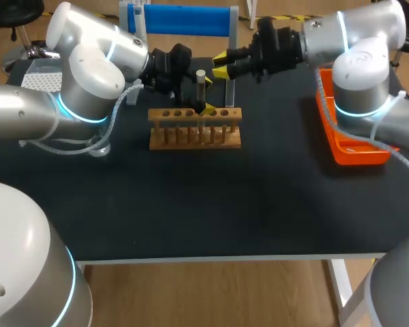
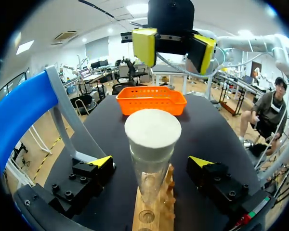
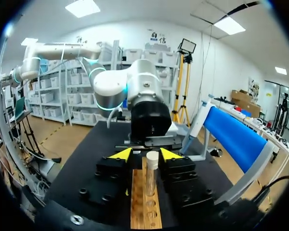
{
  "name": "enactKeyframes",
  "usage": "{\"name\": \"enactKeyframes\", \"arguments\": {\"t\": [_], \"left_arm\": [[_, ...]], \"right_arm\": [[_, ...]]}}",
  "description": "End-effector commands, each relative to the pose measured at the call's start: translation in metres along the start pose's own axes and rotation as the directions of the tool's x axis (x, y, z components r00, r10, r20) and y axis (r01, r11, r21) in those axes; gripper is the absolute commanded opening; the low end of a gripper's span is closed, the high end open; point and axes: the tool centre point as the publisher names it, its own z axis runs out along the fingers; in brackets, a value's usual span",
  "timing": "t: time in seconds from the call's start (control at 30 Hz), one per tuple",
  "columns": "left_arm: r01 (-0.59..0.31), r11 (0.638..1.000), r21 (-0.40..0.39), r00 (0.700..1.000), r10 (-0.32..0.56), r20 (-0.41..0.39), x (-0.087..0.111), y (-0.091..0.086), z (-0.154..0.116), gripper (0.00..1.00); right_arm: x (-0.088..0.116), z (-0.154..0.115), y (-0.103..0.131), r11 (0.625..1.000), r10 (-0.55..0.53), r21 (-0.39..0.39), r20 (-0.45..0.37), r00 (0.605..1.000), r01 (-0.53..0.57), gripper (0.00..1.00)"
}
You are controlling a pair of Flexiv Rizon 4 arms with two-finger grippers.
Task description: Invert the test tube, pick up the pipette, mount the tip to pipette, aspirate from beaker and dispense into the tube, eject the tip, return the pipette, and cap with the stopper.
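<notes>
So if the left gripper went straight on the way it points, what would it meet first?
The left gripper would probably first meet the stoppered test tube in the wooden rack, centred between its open fingers. Depth is unclear; the right gripper sits beyond.

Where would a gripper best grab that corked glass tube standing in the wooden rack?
Probably the bare glass of the test tube just under its stopper, coming in level from the side. It stands upright with its foot sunk in the rack, so only that upper stretch is free. The open left gripper flanks it.
</notes>
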Motion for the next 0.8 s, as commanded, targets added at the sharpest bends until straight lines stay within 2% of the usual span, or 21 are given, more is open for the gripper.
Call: {"name": "enactKeyframes", "arguments": {"t": [0.03, 0.33, 0.8], "left_arm": [[0.001, 1.0, -0.002, 1.0, -0.001, -0.001, 0.0, 0.0, 0.0, 1.0], [0.001, 1.0, -0.002, 1.0, -0.001, -0.001, 0.0, 0.0, 0.0, 1.0], [0.001, 1.0, -0.002, 1.0, -0.001, -0.001, 0.0, 0.0, 0.0, 1.0]], "right_arm": [[0.0, 0.005, -0.001, 0.991, 0.01, -0.131, -0.005, 1.0, -0.011, 0.0], [-0.006, 0.015, 0.005, 0.966, 0.068, -0.245, -0.062, 0.996, -0.081, 0.0], [-0.009, 0.033, 0.005, 0.96, 0.081, -0.26, -0.095, 0.992, -0.104, 0.0]]}}
